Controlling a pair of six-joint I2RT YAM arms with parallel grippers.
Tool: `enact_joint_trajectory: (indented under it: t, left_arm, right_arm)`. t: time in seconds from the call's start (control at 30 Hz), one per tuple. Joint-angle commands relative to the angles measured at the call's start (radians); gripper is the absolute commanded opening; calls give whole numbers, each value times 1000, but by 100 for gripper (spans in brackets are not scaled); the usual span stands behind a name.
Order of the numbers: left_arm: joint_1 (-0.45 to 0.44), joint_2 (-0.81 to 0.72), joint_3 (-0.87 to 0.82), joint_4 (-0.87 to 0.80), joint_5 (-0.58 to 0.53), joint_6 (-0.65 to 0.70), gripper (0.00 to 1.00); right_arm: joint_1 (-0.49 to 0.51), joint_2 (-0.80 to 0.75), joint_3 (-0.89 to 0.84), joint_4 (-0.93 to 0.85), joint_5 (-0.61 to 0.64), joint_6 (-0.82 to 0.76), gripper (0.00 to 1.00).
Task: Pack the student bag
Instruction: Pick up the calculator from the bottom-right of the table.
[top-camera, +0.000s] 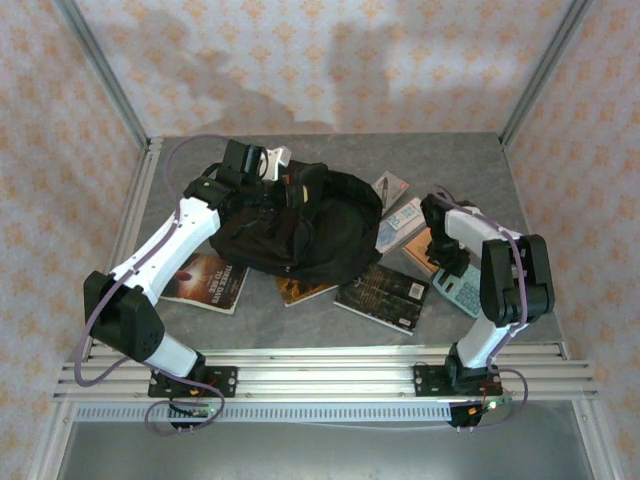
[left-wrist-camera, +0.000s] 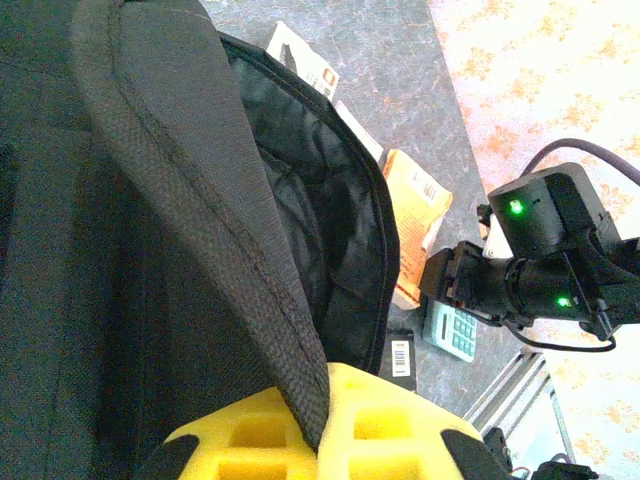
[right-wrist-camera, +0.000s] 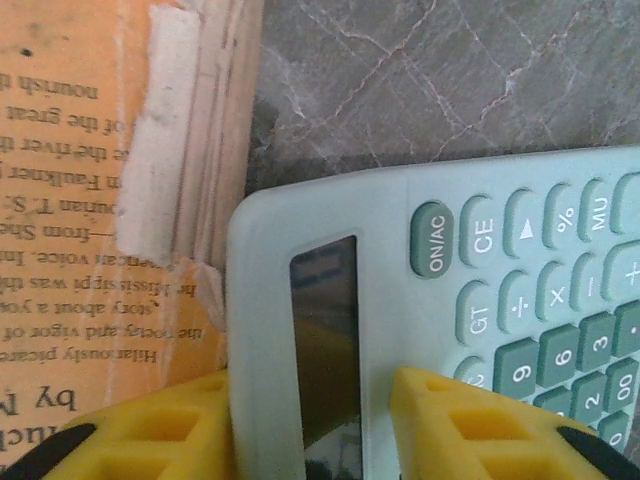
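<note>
Now loading: left gripper (left-wrist-camera: 318, 440) clenched on bag (top-camera: 290, 225) flap, right gripper (right-wrist-camera: 310, 420) grasping calculator (right-wrist-camera: 450, 300); next, lift toward opening.

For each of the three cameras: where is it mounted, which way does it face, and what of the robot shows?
Top external: above and behind the bases, looking down at the student bag, books and both arms.
Left wrist: faces the bag's open mouth; its yellow fingers pinch the rim.
Right wrist: looks down at the calculator, between its fingers.
Shared: the calculator and orange book.
</note>
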Motion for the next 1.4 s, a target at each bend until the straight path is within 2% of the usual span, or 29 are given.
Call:
enact_joint_trajectory:
  t: [0.0, 0.17, 0.37, 0.5, 0.63, 1.0, 1.37]
  left_arm:
    - [11, -32, 0, 19, 19, -7, 0]
    - [12, -30, 0, 18, 19, -8, 0]
    - [18, -27, -2, 25, 28, -15, 0]
    - [24, -29, -3, 28, 31, -18, 0]
    - [25, -32, -5, 29, 33, -18, 0]
    - [24, -32, -3, 29, 36, -17, 0]
    - [26, -32, 3, 24, 33, -8, 0]
  right_arm:
    - [1, 40, 2, -13, 14, 0, 36]
    - [6, 20, 11, -32, 22, 9, 29]
    - [11, -36, 32, -69, 26, 17, 12]
    - [14, -61, 52, -91, 33, 24, 4]
    - [24, -106, 87, -124, 23, 34, 0]
    - [96, -265, 228, -187, -22, 41, 0]
    - [124, -440, 260, -8, -295, -35, 0]
